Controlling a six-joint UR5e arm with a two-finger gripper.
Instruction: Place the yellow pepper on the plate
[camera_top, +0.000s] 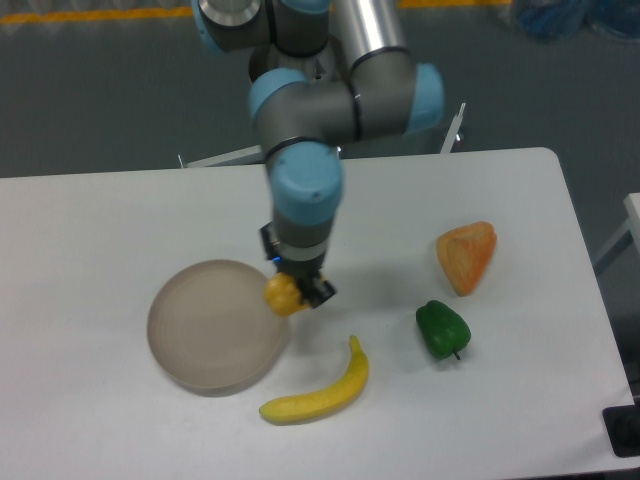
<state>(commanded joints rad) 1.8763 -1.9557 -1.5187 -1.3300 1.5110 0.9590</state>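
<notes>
Now the pincer (292, 292) sits just left of the frame's centre, clamped on the pepper (281, 294), which pokes out yellow from under the fingers. The pepper hangs at the right rim of the plate (205, 325), over the edge and not over the middle; whether it is clear of the plate's surface cannot be told from this view. The plate lies in the lower left of the white tabletop (90, 220) and holds nothing.

The step in hand looks like the carry, near its end: the pepper is lifted and brought to the plate but not yet set down. The next move probably calls for a little more travel toward the left of the frame, so the pepper is above the plate's centre, then a descent and a release.

A banana (318, 391) lies below the pincer, near the plate's lower right rim. A green pepper (441, 329) and an orange wedge (467, 255) lie close together at the right.
</notes>
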